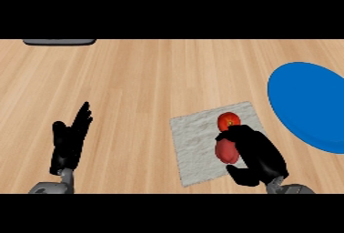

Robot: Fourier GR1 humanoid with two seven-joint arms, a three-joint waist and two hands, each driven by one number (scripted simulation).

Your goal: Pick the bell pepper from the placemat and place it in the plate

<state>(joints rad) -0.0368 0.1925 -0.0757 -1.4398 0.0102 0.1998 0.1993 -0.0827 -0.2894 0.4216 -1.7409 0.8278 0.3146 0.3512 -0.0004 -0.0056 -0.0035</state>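
The pepper (228, 136) is lying on its side on the pale mat (201, 145), its red top showing toward the far edge of the mat and its body running back under the right hand (259, 157). That hand is curling over the pepper from the near right, fingers and thumb wrapping round its lower body, so part of the fruit is hidden beneath the palm. It is not yet lifting clear; the pepper looks to be resting on the mat.

The left hand (69, 141) is resting open at the left of the bench (148, 82), fingers straight, well apart from everything.

The blue plate (312, 104) is lying to the right and further away, beside the mat's far corner.

The pepper is likely light, stiff-walled and hollow, with a smooth, somewhat slippery skin and lobed sides. Taking it round the widest part of the body, rather than near the tapering end, should be keeping it from squirting out.
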